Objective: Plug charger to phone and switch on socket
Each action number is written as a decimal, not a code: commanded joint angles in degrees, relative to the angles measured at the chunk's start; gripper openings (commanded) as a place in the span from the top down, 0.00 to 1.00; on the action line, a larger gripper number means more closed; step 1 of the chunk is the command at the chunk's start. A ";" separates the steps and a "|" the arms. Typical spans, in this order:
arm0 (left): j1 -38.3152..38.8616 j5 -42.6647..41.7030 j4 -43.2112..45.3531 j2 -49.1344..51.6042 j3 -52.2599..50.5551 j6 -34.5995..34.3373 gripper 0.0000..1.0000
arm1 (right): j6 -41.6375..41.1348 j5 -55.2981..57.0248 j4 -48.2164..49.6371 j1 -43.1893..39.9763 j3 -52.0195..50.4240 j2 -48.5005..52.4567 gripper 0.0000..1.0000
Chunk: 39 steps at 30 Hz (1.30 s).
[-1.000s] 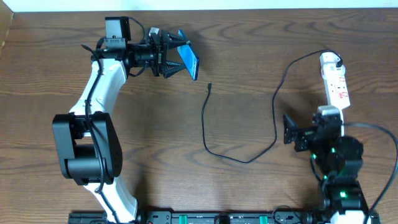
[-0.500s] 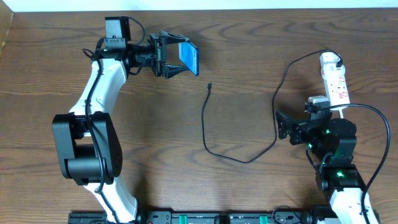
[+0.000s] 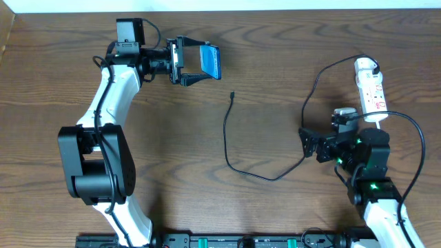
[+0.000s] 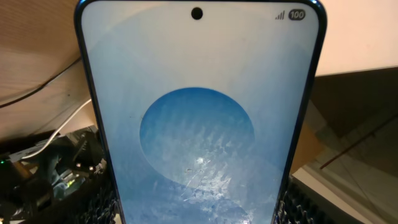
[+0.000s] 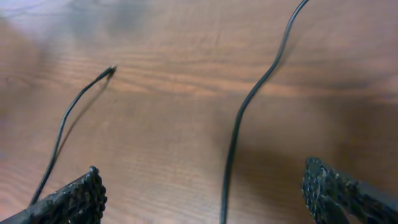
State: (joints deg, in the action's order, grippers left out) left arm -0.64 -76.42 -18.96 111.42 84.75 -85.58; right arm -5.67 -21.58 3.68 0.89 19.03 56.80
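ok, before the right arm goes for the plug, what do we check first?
1. phone gripped by the left hand: ok, held up off the table.
2. right hand open and empty: ok.
3. plug tip free to pick: ok, lies loose on the table, apart from both hands.
4. charger cable ahead of the right hand: ok, its wrist view shows the cable on the wood in front of the fingers.
5. Phone's port facing the plug: cannot tell.
6. socket switch position: cannot tell, too small.
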 commanded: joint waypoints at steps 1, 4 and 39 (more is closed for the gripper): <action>-0.13 -3.13 0.44 -2.19 0.28 -0.72 0.35 | -2.29 -4.70 -0.04 0.28 2.60 3.21 0.01; -0.13 -3.10 0.46 -2.19 0.28 -0.72 0.35 | -2.23 -6.69 -1.55 0.28 6.64 7.39 0.01; -0.13 -3.08 0.46 -2.19 0.28 -5.42 0.35 | 0.13 -8.81 -29.90 0.33 35.60 25.51 0.01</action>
State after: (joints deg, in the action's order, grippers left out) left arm -0.64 -76.69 -18.83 111.42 84.75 -90.24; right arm -5.17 -29.63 -26.15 0.91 53.74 82.13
